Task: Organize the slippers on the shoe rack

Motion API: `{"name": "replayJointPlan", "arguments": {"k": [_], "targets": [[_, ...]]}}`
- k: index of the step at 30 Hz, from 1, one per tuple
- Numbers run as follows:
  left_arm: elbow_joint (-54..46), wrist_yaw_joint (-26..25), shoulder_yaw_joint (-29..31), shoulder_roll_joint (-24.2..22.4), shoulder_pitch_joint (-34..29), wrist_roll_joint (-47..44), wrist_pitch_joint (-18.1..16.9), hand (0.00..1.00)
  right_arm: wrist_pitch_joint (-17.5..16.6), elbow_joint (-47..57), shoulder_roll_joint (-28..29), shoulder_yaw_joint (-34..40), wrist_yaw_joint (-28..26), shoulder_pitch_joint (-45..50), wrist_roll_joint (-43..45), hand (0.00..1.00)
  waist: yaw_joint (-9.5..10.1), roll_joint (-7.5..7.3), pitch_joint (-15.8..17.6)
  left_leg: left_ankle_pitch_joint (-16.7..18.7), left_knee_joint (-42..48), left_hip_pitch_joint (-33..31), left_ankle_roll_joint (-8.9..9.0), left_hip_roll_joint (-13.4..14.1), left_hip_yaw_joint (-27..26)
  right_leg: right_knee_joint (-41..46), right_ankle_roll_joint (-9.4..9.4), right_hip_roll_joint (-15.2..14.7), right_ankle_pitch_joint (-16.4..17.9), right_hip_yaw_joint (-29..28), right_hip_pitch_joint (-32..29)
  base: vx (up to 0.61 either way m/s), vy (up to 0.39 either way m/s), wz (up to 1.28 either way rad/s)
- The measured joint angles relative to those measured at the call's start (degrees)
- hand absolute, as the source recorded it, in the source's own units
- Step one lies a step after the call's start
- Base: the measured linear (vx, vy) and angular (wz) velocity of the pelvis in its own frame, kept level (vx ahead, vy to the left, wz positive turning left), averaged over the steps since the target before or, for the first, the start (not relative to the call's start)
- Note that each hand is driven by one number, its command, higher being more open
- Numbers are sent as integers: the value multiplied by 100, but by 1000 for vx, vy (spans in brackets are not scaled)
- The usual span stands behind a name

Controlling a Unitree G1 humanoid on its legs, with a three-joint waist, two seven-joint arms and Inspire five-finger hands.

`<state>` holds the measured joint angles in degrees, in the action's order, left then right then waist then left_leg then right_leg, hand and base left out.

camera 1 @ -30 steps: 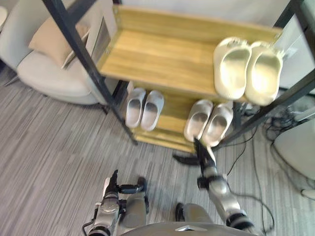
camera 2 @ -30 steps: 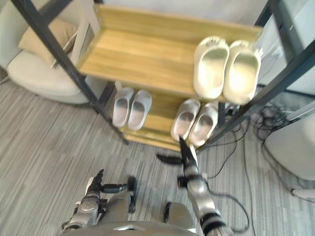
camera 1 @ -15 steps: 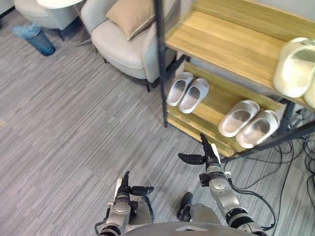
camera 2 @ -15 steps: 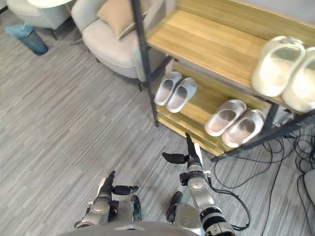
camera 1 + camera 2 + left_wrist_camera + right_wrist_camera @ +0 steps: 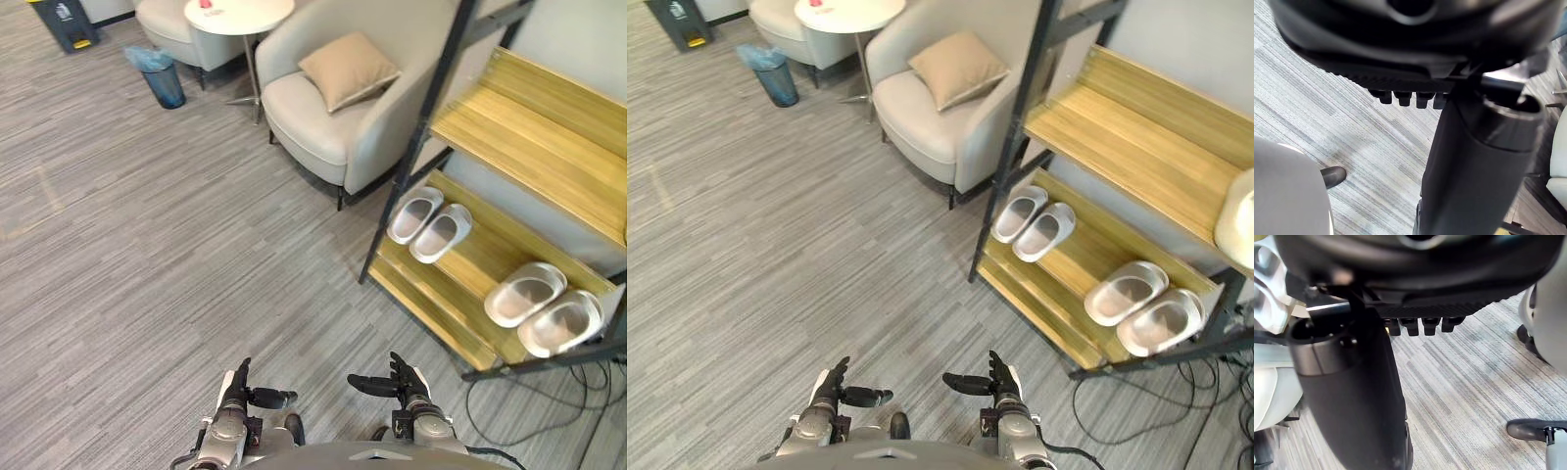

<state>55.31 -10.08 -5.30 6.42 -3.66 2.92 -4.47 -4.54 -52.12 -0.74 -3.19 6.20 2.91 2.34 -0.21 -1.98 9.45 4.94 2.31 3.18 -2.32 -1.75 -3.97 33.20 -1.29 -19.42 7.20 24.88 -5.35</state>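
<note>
Seemingly the sorting is at or near its end, since every slipper I can see sits on the shoe rack (image 5: 534, 137): one pair of grey slippers (image 5: 441, 233) lies side by side on the lower shelf (image 5: 470, 262) just beside the dark upright post, a second grey pair (image 5: 527, 294) lies further along the same shelf towards the rack's far end, and a cream slipper (image 5: 1237, 220) shows at the edge of the upper shelf in the right eye view. Both pairs look neat, toes turned the same way and the two shoes of each touching. The left hand (image 5: 237, 390) and the right hand (image 5: 404, 380) hang low over the grey carpet (image 5: 147, 245), well apart from the rack, each with fingers straight and thumb stuck out towards the other hand, holding and touching nothing. Judging from that, the step in hand is standing off from the rack rather than placing. A next move, if any is needed, calls for facing the rack squarely and reaching in past the post, keeping clear of the armchair (image 5: 323, 122) that stands close beside it.
</note>
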Motion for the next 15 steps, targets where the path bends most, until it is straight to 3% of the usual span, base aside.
{"name": "replayJointPlan", "arguments": {"k": [1, 2, 4, 6, 7, 8, 9, 10, 11, 12, 13, 14, 15], "targets": [[8, -34, 23, 19, 43, -6, 2, 100, -31, 0, 4, -20, -11, -30, -3, 100, -29, 27, 18, 48, 105, -14, -43, 144, 307, -95, 163, 452, 454, -542, -126, 150, -64, 104], [9, -35, 24, 18, 45, -6, 3, 100, -31, -1, 4, -22, -13, -30, -3, 100, -29, 28, 19, 52, 109, -16, -41, 150, 319, -101, 164, 477, 463, -562, -135, 153, -119, 84], [53, -46, 22, -16, 82, -2, 3, 100, -41, -20, 4, -25, -69, -160, -4, 100, -39, 120, 77, 158, 134, 14, 39, 382, 739, -279, 184, 1247, 619, -1139, -621, 147, -122, 81], [126, -26, 27, -47, 115, -4, 8, 100, -46, -19, -10, -26, -66, -230, -6, 100, -86, 115, 103, 275, 144, 88, 124, 452, 1077, -601, 249, 1617, 574, -1616, -1000, 229, -204, 100], [124, 15, 27, -29, 113, 3, 6, 100, -51, -11, -23, -27, -64, -228, -7, 100, -114, 63, 130, 368, 190, 195, 232, 421, 1305, -977, 350, 1716, 409, -1980, -1073, 337, -334, 136], [131, 25, 34, 22, 81, 5, -1, 100, -61, 7, -36, -42, -68, -183, -7, 100, -165, -31, 116, 588, 371, 202, 369, 307, 1604, -1217, 259, 1669, -150, -2174, -1000, 291, -290, 122], [187, 15, 65, -14, 102, 7, -1, 100, -53, -4, -87, -42, -70, -199, -7, 100, -179, 0, 118, 687, 474, 205, 444, 339, 1716, -1140, 147, 1705, -68, -2062, -933, 337, -272, 100], [193, -4, 169, -144, 103, 8, -30, 100, -67, 6, -186, -31, -68, -233, -7, 100, -122, 201, 66, 754, 620, 138, 520, 472, 1806, -1136, 86, 1760, 88, -1839, -872, 382, -246, 94], [193, -21, 242, -297, 94, 8, -58, 100, -79, -11, -284, -20, -60, -280, -6, 100, -142, 359, 60, 800, 776, -4, 762, 604, 1859, -1179, 0, 1794, 215, -1509, -748, 447, -291, 97], [183, -25, 267, -334, 99, 11, -58, 100, -73, -43, -292, -18, -57, -303, -6, 100, -160, 395, 77, 794, 914, -77, 917, 641, 1840, -1255, -20, 1804, 228, -1410, -656, 365, -233, 115], [125, 28, 381, -361, 144, 16, -57, 100, -44, -83, -273, -20, -62, -326, -7, 100, -159, 379, 141, 776, 1483, -325, 1294, 667, 1709, -1475, -33, 1806, 231, -1268, -394, 274, -178, 79], [79, 39, 429, -365, 156, 15, -57, 100, -38, -95, -249, -23, -64, -322, -8, 100, -156, 347, 166, 759, 1781, -448, 1433, 668, 1605, -1597, -39, 1806, 234, -1228, -262, 336, -224, 99], [-37, 25, 589, -381, 188, 12, -62, 100, -17, -91, -170, -74, -61, -272, -7, 100, -128, 261, 228, 792, 2872, -879, 1475, 836, 918, -1964, -74, 1836, 252, -1029, 225, 299, -204, 74]]}}
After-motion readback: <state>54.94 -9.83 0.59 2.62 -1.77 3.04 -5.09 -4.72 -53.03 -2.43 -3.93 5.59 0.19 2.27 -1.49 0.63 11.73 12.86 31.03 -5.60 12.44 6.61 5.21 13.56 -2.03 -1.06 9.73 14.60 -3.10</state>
